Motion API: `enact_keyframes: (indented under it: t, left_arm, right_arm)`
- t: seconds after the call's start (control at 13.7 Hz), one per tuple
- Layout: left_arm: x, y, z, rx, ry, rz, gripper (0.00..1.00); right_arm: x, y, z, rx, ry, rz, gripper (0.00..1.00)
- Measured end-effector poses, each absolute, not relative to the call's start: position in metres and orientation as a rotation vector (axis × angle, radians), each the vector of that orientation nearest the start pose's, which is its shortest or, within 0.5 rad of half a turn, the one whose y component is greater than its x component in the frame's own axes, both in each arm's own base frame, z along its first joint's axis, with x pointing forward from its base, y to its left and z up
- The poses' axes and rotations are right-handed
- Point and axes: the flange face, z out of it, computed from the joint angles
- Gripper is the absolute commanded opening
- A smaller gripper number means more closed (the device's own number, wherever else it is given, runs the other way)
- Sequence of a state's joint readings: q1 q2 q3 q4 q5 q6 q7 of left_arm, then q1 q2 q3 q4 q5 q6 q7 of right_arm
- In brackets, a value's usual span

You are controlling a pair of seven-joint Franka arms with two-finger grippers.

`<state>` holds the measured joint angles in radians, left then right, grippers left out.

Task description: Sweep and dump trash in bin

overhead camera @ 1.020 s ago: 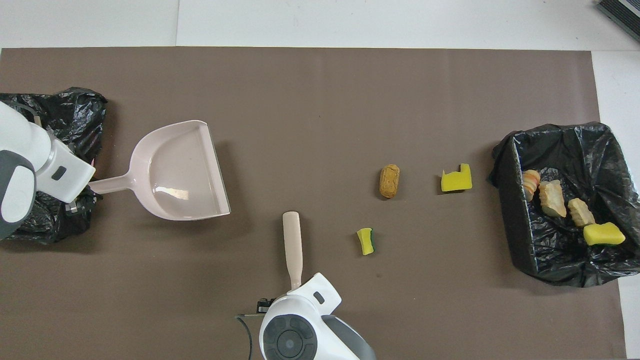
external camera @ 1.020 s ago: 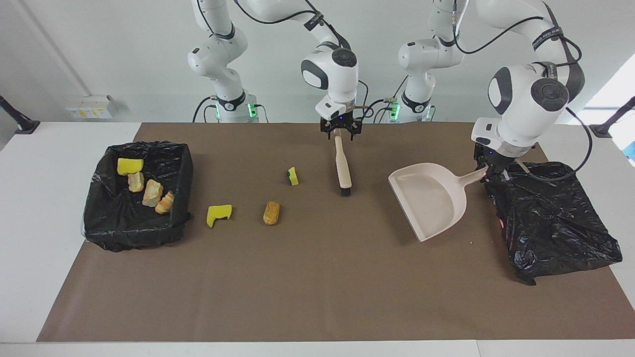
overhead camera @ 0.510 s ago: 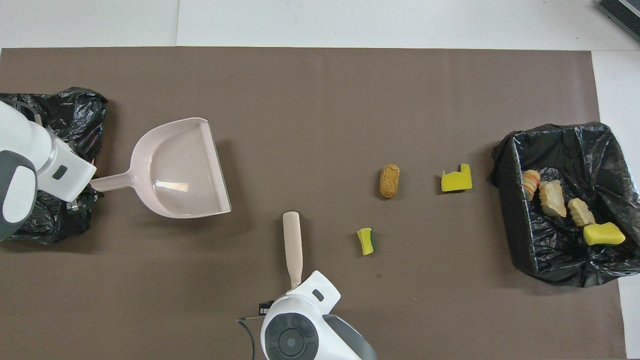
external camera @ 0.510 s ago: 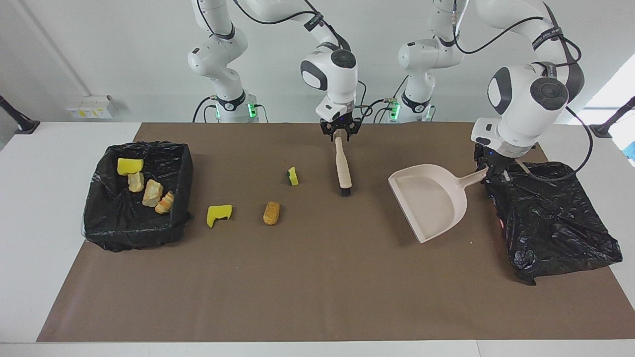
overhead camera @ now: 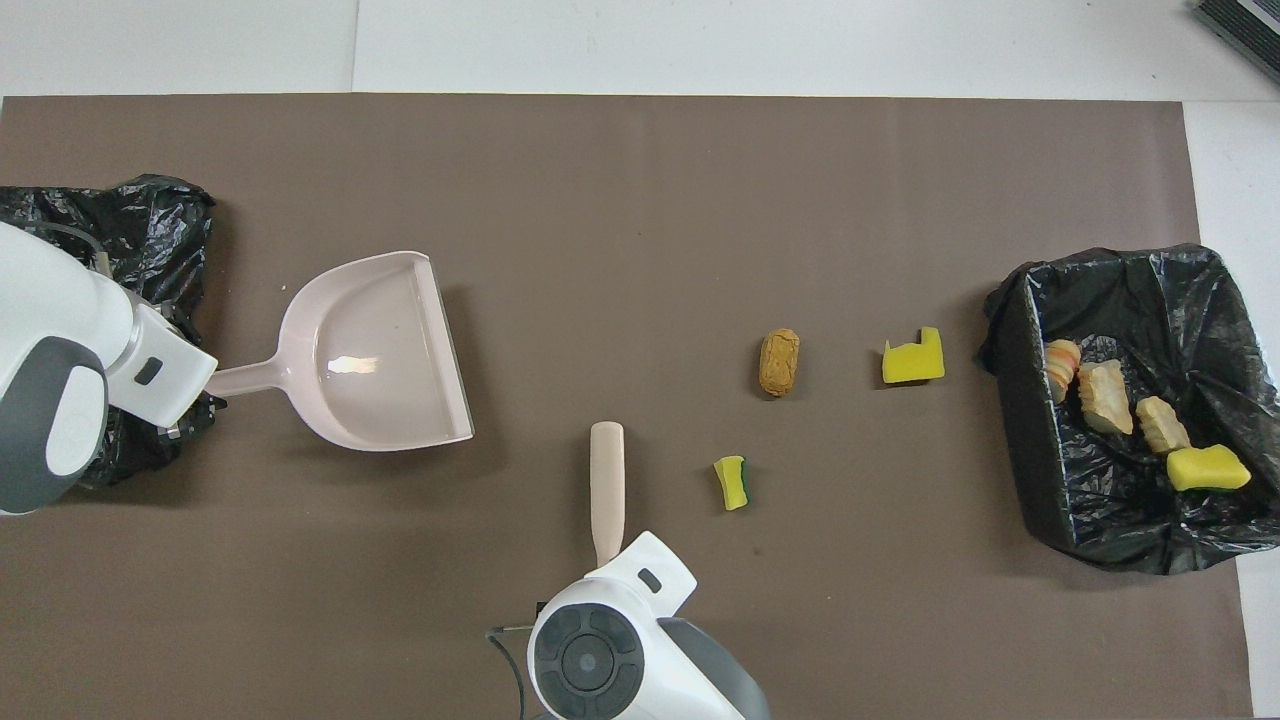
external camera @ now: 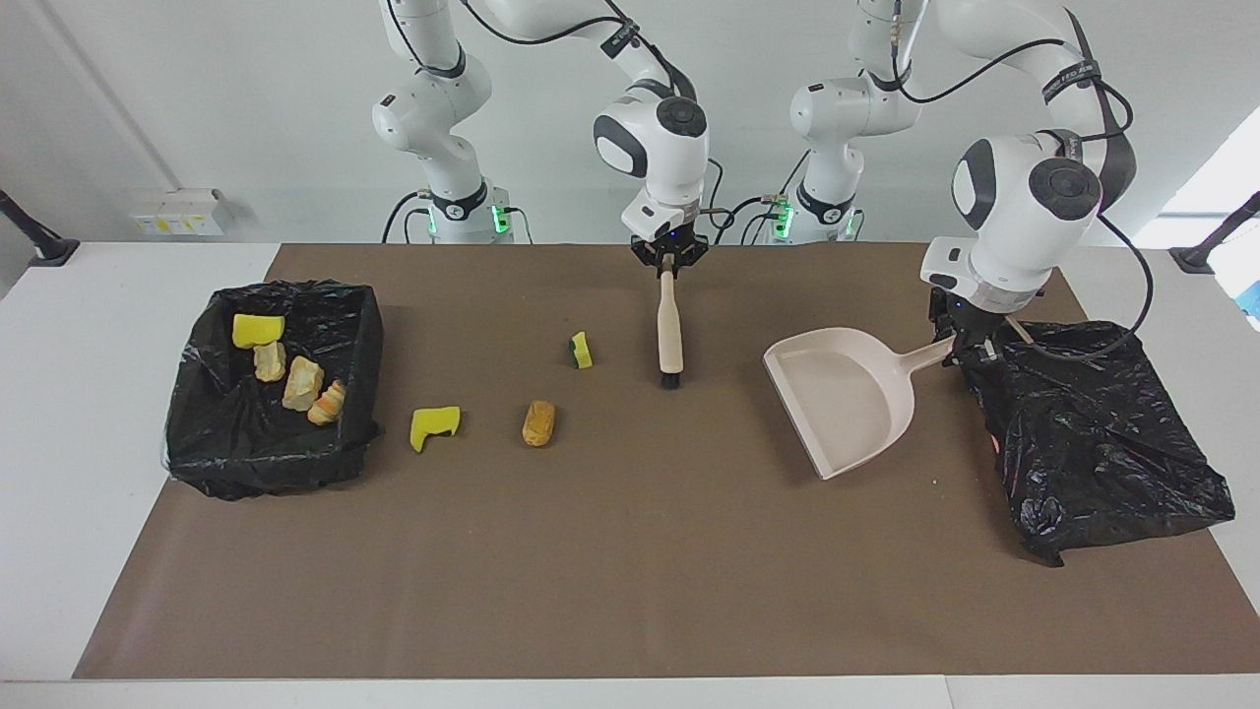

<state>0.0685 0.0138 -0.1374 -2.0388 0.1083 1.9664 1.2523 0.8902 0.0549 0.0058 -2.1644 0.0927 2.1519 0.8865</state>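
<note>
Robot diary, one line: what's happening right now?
left gripper: shut on dustpan handle | right gripper: shut on brush handle | loose trash: three pieces

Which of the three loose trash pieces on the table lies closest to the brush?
The green-backed sponge bit, beside the brush. The bread chunk and notched yellow sponge lie closer to the bin.

You have a matt brown paper-like mat (external camera: 630,571) over the smooth white table (external camera: 79,473). The dustpan (external camera: 847,394) is smooth beige plastic with a glossy sheen inside, and the brush (external camera: 669,330) handle has the same smooth beige finish. Both black bags, the bin (external camera: 266,443) liner and the heap (external camera: 1102,443), are crinkled glossy plastic film; the yellow trash (external camera: 434,423) looks spongy and matt.
</note>
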Motion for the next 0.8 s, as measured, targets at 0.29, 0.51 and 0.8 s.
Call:
enact_keyframes:
  t: [0.29, 0.51, 0.8]
  left_arm:
    - [0.528, -0.067, 0.41, -2.413, 1.95, 0.214, 0.0]
    - [0.505, -0.112, 0.399, -2.408, 1.936, 0.224, 0.0]
    - [0.482, -0.174, 0.394, -2.421, 1.871, 0.13, 0.0]
  right_arm:
    - [0.366, 0.366, 0.427, -3.132, 0.205, 0.18, 0.0]
    - [0.389, 0.327, 0.463, -3.177, 0.287, 0.222, 0.0]
    - [0.411, 0.276, 0.462, -3.302, 0.366, 0.288, 0.0]
